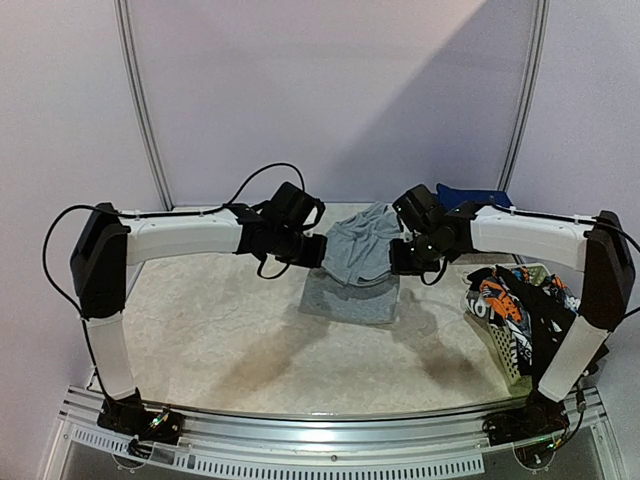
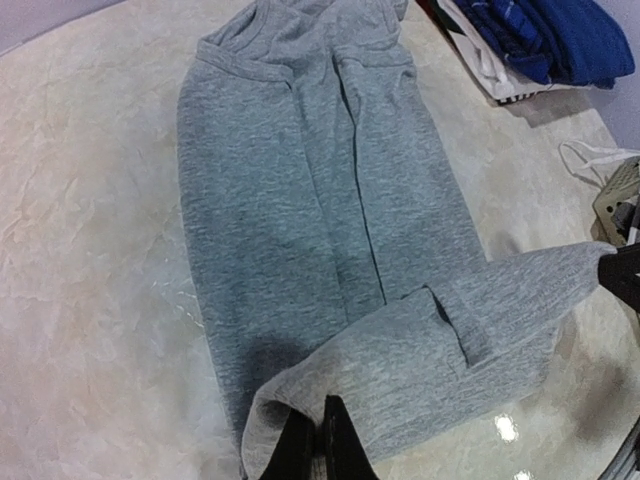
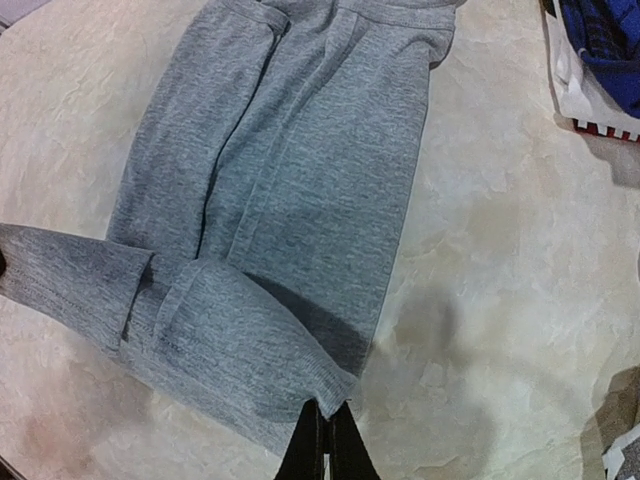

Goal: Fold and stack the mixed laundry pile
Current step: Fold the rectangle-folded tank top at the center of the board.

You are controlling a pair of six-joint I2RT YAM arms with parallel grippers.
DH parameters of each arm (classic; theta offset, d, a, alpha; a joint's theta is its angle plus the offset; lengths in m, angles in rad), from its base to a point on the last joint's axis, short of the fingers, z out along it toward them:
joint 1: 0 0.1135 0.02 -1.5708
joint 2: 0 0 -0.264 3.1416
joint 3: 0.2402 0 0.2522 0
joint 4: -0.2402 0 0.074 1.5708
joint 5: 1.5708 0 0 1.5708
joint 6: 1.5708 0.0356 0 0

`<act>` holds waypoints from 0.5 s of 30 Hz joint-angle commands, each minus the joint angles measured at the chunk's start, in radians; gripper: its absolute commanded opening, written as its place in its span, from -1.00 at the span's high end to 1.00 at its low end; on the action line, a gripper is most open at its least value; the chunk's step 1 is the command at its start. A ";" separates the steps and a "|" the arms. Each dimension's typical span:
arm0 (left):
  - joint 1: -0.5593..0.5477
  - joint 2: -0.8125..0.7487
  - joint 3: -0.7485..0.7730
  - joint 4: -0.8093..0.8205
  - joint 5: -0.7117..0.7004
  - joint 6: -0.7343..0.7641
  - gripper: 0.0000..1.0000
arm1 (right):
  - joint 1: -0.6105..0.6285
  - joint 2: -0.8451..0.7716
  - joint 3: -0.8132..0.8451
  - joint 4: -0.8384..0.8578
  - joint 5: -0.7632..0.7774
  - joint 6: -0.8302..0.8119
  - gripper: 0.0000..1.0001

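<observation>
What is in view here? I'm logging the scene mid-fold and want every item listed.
grey shirt: one, grey, mid-table, one end held up by both grippers
navy blue garments: small stack, count unclear, far right of table
printed garments: several, orange-black-white, in the basket
lattice basket: one, yellowish-green, right edge of table
table: one, beige marbled
left gripper: black, shut on the shirt's edge
right gripper: black, shut on the shirt's corner

1. The shirt (image 1: pixel 362 262) lies mid-frame on the table (image 1: pixel 220 330).
2. My left gripper (image 1: pixel 318 250) pinches its left edge, my right gripper (image 1: pixel 398 258) its right.
3. At right of frame stands the basket (image 1: pixel 497 348), garments (image 1: pixel 505 295) heaped in it.
4. Behind the shirt, upper right, lies a folded stack (image 1: pixel 475 193).
</observation>
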 commanded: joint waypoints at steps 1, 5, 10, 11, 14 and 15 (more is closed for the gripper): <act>0.044 0.061 0.038 0.038 0.043 0.020 1.00 | -0.038 0.061 0.040 0.044 -0.045 -0.032 1.00; 0.066 0.110 0.060 0.065 0.083 0.022 1.00 | -0.073 0.115 0.068 0.065 -0.070 -0.049 1.00; 0.092 0.160 0.087 0.081 0.099 0.020 1.00 | -0.095 0.179 0.099 0.082 -0.096 -0.059 1.00; 0.097 0.167 0.092 0.082 0.117 0.020 1.00 | -0.097 0.196 0.107 0.082 -0.100 -0.059 1.00; 0.111 0.199 0.109 0.085 0.145 0.020 1.00 | -0.107 0.229 0.125 0.083 -0.107 -0.062 1.00; 0.116 0.213 0.119 0.085 0.154 0.018 1.00 | -0.109 0.237 0.131 0.082 -0.108 -0.061 1.00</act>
